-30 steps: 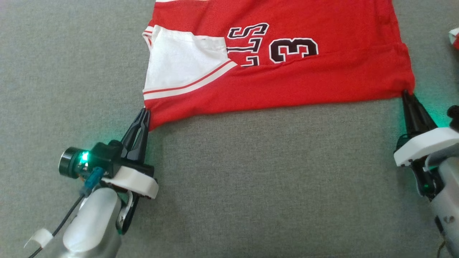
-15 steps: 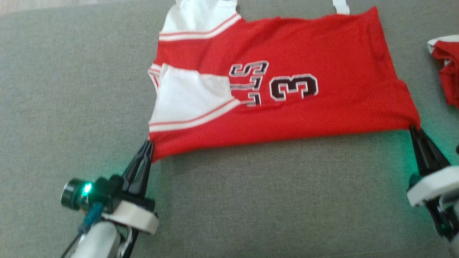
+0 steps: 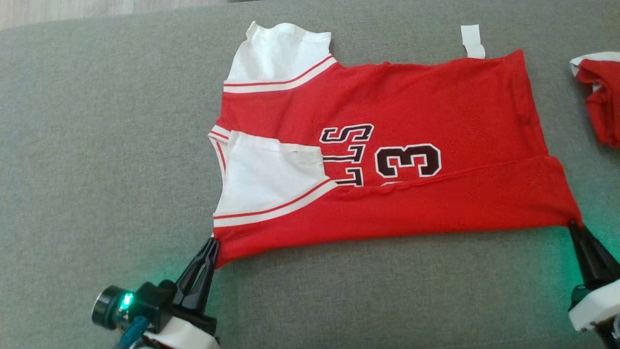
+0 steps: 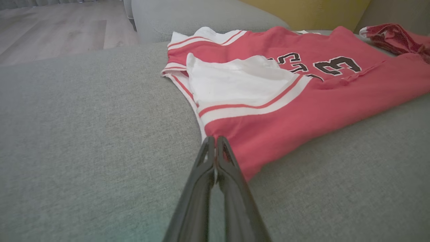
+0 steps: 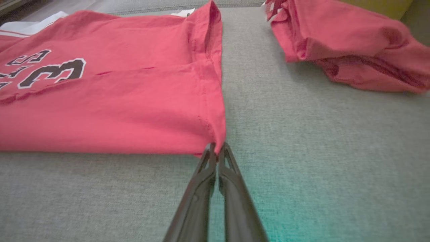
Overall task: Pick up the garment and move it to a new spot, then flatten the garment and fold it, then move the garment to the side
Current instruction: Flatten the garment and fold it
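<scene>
Both near corners of the red-and-white mesh jersey with the black "3" (image 3: 436, 97) are pinched. Your left gripper (image 3: 213, 241) has its jaws closed tight on the corner under the white sleeve panel, and your right gripper (image 3: 573, 224) is clamped on the hem corner. The jersey lies flat on the grey fabric surface (image 3: 97, 145) beyond both fingertips, its near edge running between the jaws. A crumpled red cloth (image 3: 600, 106) sits beyond your right jaws, further right, apart from the jersey.
</scene>
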Robot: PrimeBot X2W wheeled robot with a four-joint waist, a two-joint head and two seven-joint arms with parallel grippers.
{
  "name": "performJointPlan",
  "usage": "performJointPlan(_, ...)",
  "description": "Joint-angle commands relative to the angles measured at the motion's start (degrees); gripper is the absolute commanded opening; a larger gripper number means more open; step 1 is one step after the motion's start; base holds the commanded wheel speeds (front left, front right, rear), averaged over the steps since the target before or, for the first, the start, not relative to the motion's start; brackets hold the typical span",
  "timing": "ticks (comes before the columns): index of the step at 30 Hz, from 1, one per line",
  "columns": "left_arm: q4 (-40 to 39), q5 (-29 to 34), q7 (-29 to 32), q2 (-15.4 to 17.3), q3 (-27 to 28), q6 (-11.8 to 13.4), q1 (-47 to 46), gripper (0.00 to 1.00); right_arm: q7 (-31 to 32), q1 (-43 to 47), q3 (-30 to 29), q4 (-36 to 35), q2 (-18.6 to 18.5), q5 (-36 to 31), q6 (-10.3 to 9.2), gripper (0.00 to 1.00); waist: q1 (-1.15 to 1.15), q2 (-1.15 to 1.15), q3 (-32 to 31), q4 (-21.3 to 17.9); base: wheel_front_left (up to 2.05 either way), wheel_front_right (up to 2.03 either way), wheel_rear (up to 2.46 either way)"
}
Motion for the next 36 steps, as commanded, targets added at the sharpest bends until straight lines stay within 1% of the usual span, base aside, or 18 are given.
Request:
performJointPlan(1, -1.7, -0.1, 0.1, 1.6, 2.0, 0.4, -0.9, 0.44, 0.3, 0.9, -0.7, -1.1, -1.5, -0.4, 0.37, 1.0, 0.01, 0.0, 0.1, -0.1, 0.0, 0.0, 0.0)
performJointPlan(2, -1.8, 0.0, 0.1, 1.6, 2.0, 0.6, -1.1, 1.0, 0.4, 0.9, -1.2, -1.3, -1.0, -0.5, 0.37, 1.0, 0.01, 0.0, 0.2, -0.2, 0.0, 0.0, 0.0)
performJointPlan(6, -2.7, 0.6, 0.2, 2.0, 1.9, 0.6, -2.9, 1.0, 0.3, 0.8, -1.8, -3.7, 0.1, -1.2, 0.37, 1.0, 0.01, 0.0, 0.7, -0.8, 0.0, 0.0, 0.0)
performJointPlan(10, -4.2, 1.7, 0.9, 3.6, 2.6, 0.0, -7.7, 1.0, -0.3, 0.2, -2.5, -7.0, 0.3, -2.7, 0.37, 1.0, 0.01, 0.0, 2.1, -2.2, 0.0, 0.0, 0.0)
performJointPlan(11, -4.2, 1.7, 0.9, 3.6, 2.6, 0.0, -7.7, 1.0, -0.3, 0.2, -2.5, -7.0, 0.3, -2.7, 0.37, 1.0, 0.01, 0.0, 2.1, -2.2, 0.0, 0.0, 0.0)
performJointPlan(12, -5.3, 2.4, 2.0, 4.9, 3.2, -0.8, -11.8, 1.0, -0.5, -0.6, -2.4, -9.1, 0.6, -3.5, 0.37, 1.0, 0.01, 0.0, 3.4, -3.2, 0.0, 0.0, 0.0)
performJointPlan(13, -5.3, 2.4, 2.0, 4.9, 3.2, -0.8, -11.8, 1.0, -0.5, -0.6, -2.4, -9.1, 0.6, -3.5, 0.37, 1.0, 0.01, 0.0, 3.4, -3.2, 0.0, 0.0, 0.0)
performJointPlan(15, -6.5, 2.7, 3.8, 6.4, 3.4, -2.7, -16.9, 1.0, -0.6, -1.4, -2.3, -11.3, 0.8, -4.2, 0.37, 1.0, 0.01, 0.0, 5.0, -4.4, 0.0, 0.0, 0.0)
performJointPlan(16, -7.0, 2.6, 5.3, 7.2, 3.1, -4.2, -19.9, 1.0, -0.7, -1.7, -2.3, -12.2, 0.9, -4.4, 0.37, 1.0, 0.01, 0.0, 5.8, -4.9, 0.0, 0.0, 0.0)
performJointPlan(17, -7.4, 2.2, 7.4, 8.4, 2.3, -5.5, -23.1, 1.0, -0.7, -2.1, -2.2, -13.1, 1.0, -4.6, 0.37, 1.0, 0.01, 0.0, 6.8, -5.5, 0.0, 0.0, 0.0)
performJointPlan(19, -7.6, 0.7, 12.2, 10.9, 0.5, -7.0, -30.0, 1.0, -0.7, -2.9, -1.8, -14.7, 1.2, -4.8, 0.37, 1.0, 0.01, 0.0, 8.6, -6.6, 0.0, 0.0, 0.0)
performJointPlan(22, -7.4, -4.5, 20.0, 14.4, -3.9, -7.4, -41.1, 1.0, -0.5, -4.2, -1.1, -16.1, 1.1, -5.0, 0.37, 1.0, 0.01, 0.0, 11.5, -8.3, 0.0, 0.0, 0.0)
performJointPlan(24, -6.2, -10.4, 26.0, 16.7, -7.5, -7.5, -48.4, 1.0, -0.4, -5.3, -0.6, -16.5, 1.3, -5.1, 0.37, 1.0, 0.01, 0.0, 13.4, -9.3, 0.0, 0.0, 0.0)
performJointPlan(26, -4.1, -15.6, 31.5, 18.3, -9.5, -7.5, -55.3, 1.0, -0.4, -6.4, 0.2, -16.9, 1.5, -5.3, 0.37, 1.0, 0.01, 0.0, 15.3, -10.4, 0.0, 0.0, 0.0)
performJointPlan(29, 1.4, -22.7, 40.2, 18.8, -10.7, -7.5, -63.2, 1.0, -0.4, -8.1, 1.1, -16.8, 2.4, -4.8, 0.37, 1.0, 0.01, 0.0, 18.2, -11.8, 0.0, 0.0, 0.0)
performJointPlan(32, 6.9, -26.7, 49.5, 19.0, -11.7, -7.5, -69.0, 1.0, -0.5, -9.7, 2.3, -16.1, 2.8, -4.4, 0.37, 1.0, 0.01, 0.0, 20.7, -13.3, 0.0, 0.0, 0.0)
performJointPlan(36, 12.1, -27.0, 54.0, 19.6, -11.8, -7.5, -74.6, 1.0, -0.8, -12.2, 4.0, -14.7, 3.6, -3.9, 0.37, 1.0, 0.01, 0.0, 23.3, -15.3, 0.0, 0.0, 0.0)
